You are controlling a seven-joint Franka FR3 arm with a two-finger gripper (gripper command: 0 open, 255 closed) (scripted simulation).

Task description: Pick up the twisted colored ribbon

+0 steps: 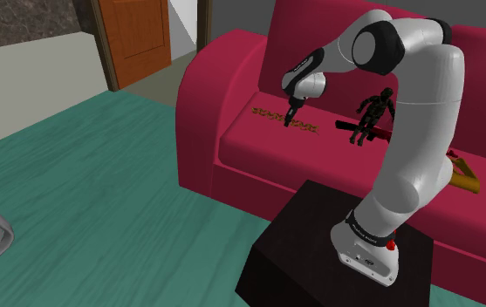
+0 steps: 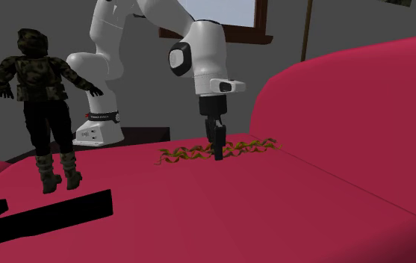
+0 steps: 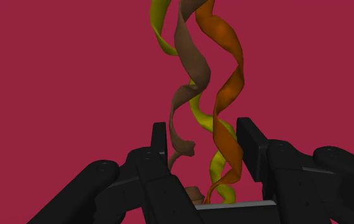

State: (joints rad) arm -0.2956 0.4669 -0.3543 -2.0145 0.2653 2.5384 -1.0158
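The twisted ribbon [image 1: 271, 114] has orange, brown and yellow-green strands and lies flat on the red sofa seat [image 1: 241, 148]. My black gripper [image 1: 290, 120] points straight down onto the ribbon's middle. In the second exterior view the gripper [image 2: 218, 153] stands on the ribbon [image 2: 187, 155], which stretches out to both sides. In the wrist view the ribbon's strands [image 3: 223, 95] run between the fingers and fill the gap. The gripper [image 3: 202, 137] clasps them, the orange strand against one finger [image 3: 248, 143] and the brown one by the other.
A toy soldier figure [image 1: 374, 109] stands on the seat near a flat black object [image 2: 42, 213]. A yellow-brown item [image 1: 463, 174] lies further along the seat. The sofa's armrest [image 1: 199, 96] rises beside the ribbon. My stand [image 1: 311, 253] sits on green floor, and an orange door [image 1: 132, 35] is behind.
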